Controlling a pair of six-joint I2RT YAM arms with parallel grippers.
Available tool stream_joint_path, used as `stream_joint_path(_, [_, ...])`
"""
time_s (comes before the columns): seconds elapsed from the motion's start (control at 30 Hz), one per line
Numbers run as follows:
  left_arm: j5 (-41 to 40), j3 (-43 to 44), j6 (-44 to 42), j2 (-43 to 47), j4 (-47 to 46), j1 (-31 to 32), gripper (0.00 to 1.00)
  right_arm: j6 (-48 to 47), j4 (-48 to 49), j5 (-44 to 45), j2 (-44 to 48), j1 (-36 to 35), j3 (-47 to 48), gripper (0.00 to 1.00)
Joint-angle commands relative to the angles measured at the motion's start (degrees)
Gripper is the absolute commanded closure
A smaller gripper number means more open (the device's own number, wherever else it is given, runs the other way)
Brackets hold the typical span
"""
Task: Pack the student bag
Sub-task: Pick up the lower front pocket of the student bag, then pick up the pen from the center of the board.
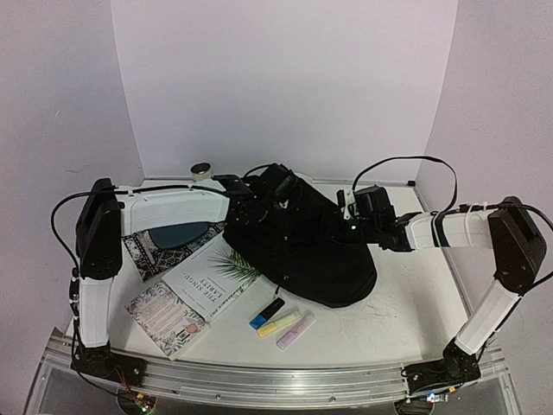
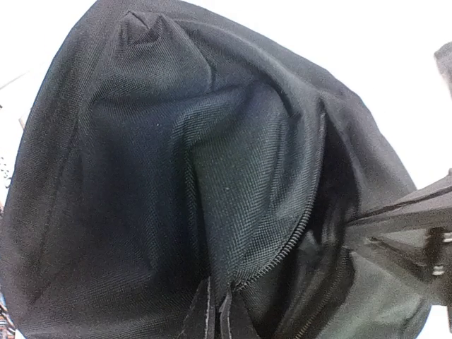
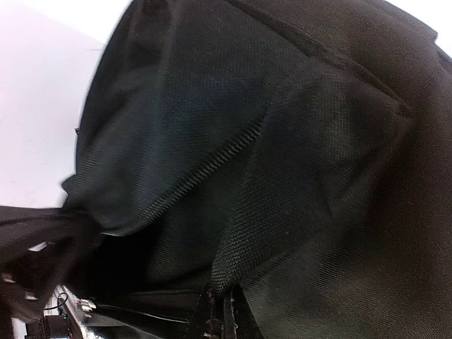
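bag lies as a black heap on the middle of the table, its top raised toward the back wall between the two arms. the left gripper reaches in from the left to the bag's upper left edge. in the left wrist view its jaws stand together at the bottom of the frame with a fold of black cloth nipped between them, so it is clamped on the bag. a zip curves up from just beside that pinch, with the cloth parted along it.

the right gripper comes in from the right to the bag's upper right side. in the right wrist view its jaws are likewise drawn together on a ridge of the cloth, and a line of zip teeth runs slantwise above them.

a white book lies at the bag's left edge, touching it. a patterned booklet sits just nearer. a mat with a dark plate lies under the left arm. three markers, blue, yellow and purple, lie side by side just in front of the bag. a small tin stands by the back wall.
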State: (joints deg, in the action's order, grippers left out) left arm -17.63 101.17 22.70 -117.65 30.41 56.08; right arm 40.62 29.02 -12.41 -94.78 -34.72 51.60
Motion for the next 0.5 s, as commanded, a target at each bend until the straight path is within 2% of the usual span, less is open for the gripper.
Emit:
stream_joint_path(0.0, [4.72,-1.47,4.8,8.95,-3.85,-1.99,1.0,0.53,-6.19,2.56,-0.93,-0.26,2.6,1.0])
stream_joint_path(0.17, [10.05,-5.45,7.73,11.11,-8.62,-3.77,1.0,0.02,-8.66,1.47,-1.71,-0.26,4.08,0.98])
stream_joint_path(0.47, [13.88,-7.55,8.95,9.94,-10.81,-3.76,1.0,-0.6,-15.44,1.26,6.37,-1.94,6.64,0.68])
